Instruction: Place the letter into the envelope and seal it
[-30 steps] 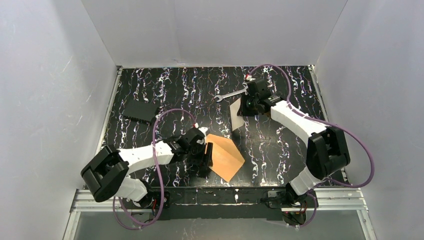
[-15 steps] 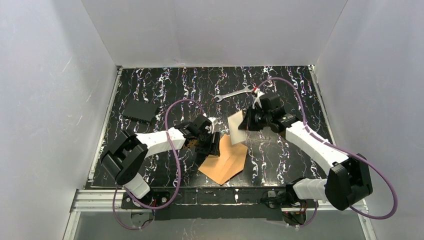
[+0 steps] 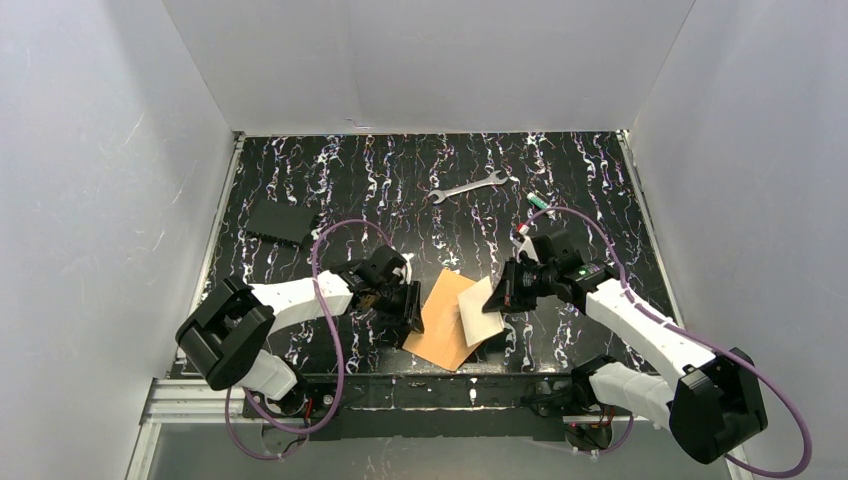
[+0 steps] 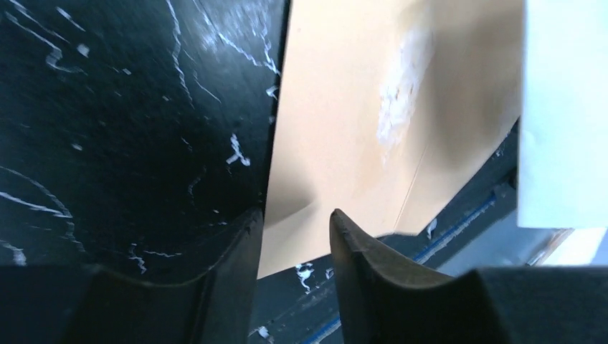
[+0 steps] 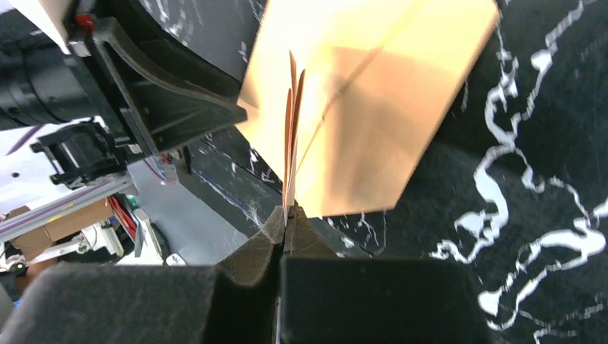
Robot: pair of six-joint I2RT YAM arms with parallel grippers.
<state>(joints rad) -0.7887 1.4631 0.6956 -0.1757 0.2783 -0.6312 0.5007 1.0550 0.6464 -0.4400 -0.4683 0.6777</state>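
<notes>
The orange-brown envelope lies flat near the table's front edge. It fills the upper middle of the left wrist view. My left gripper is at the envelope's left edge, and its jaws stand apart with that edge showing between the fingertips. My right gripper is shut on the pale letter and holds it over the envelope's right part. In the right wrist view the letter shows edge-on, pinched in the gripper, with the envelope behind it.
A silver wrench lies at the back middle. A small green-tipped object lies to its right. A black flat box sits at the back left. The table's front edge is close below the envelope.
My right arm has swung the letter from the back of the table forward to the envelope. My left gripper has laid the bent, lifted envelope flat and its jaws now stand apart.
</notes>
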